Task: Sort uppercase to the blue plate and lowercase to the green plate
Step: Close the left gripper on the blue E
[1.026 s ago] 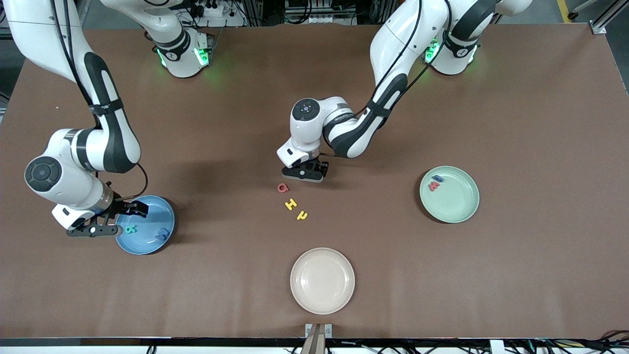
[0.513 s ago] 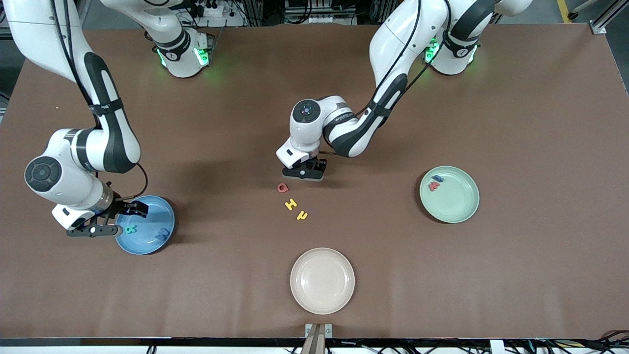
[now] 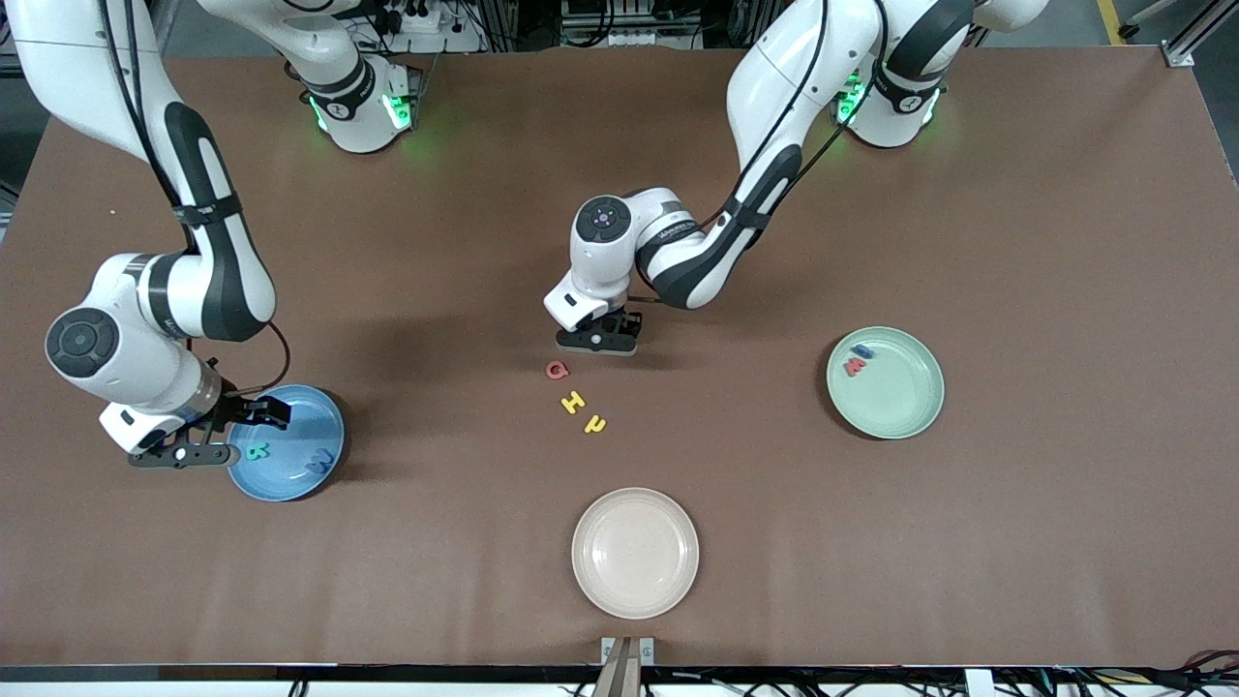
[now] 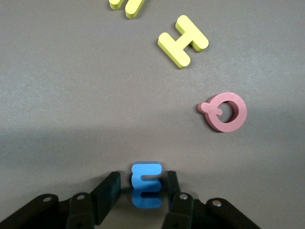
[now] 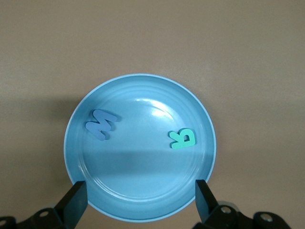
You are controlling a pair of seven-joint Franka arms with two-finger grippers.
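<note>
Front view: left gripper point(image 3: 600, 341) low over the table's middle, just above a spot farther from the camera than the red Q point(image 3: 557, 369); yellow H point(image 3: 573, 402) and yellow h point(image 3: 595, 423) nearer in a short diagonal. Right gripper point(image 3: 232, 433) waiting over the edge of the blue plate point(image 3: 290, 494), with green R point(image 3: 256, 451) and blue W point(image 3: 319, 461) in it. Red w point(image 3: 854, 367) and blue a point(image 3: 861, 352) in the green plate point(image 3: 900, 416). Beige plate point(image 3: 634, 605) nearest the camera.

Left wrist view: blue m point(image 4: 146, 185) flat on the table between the fingers point(image 4: 107, 195), neither touching it, a thin gap on each side; parted, not yet clamped. Q point(image 4: 224, 112) and H point(image 4: 183, 40) apart from it.

Right wrist view: spread wide, gripping nothing, blue plate rim point(image 5: 69, 143) between the fingertips.

Risks, as a judgement: thin, flat letter, so an uneven squeeze likely to push it sideways or tip it on edge; a shallow hold likely to drop it on the way to the green plate
</note>
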